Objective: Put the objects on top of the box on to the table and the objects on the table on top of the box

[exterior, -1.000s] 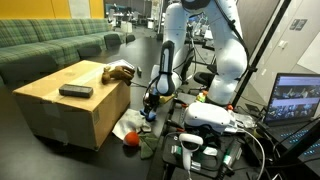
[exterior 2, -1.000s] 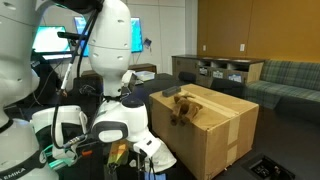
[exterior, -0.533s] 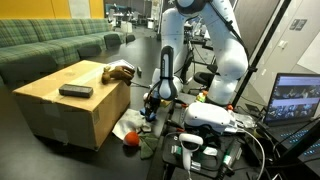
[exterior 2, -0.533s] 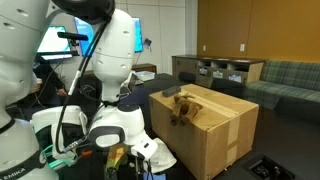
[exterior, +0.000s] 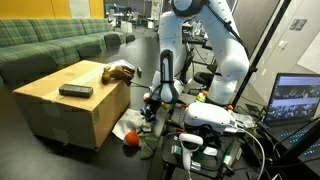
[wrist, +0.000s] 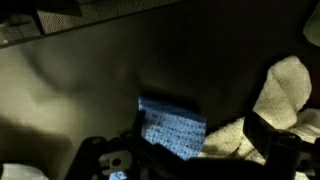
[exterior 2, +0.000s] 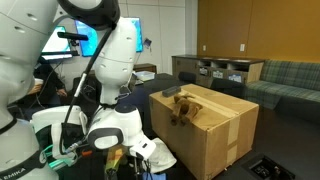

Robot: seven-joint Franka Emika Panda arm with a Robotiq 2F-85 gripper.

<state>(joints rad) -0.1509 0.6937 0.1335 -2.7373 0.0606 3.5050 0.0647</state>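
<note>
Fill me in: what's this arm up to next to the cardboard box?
The arm's gripper hangs low beside the box, over items lying on the table: a white cloth, a red ball-like thing and, in the wrist view, a blue patterned item. The gripper is open and holds nothing. A dark flat object and a brown bundle sit on the box top, not yet moved.
</note>
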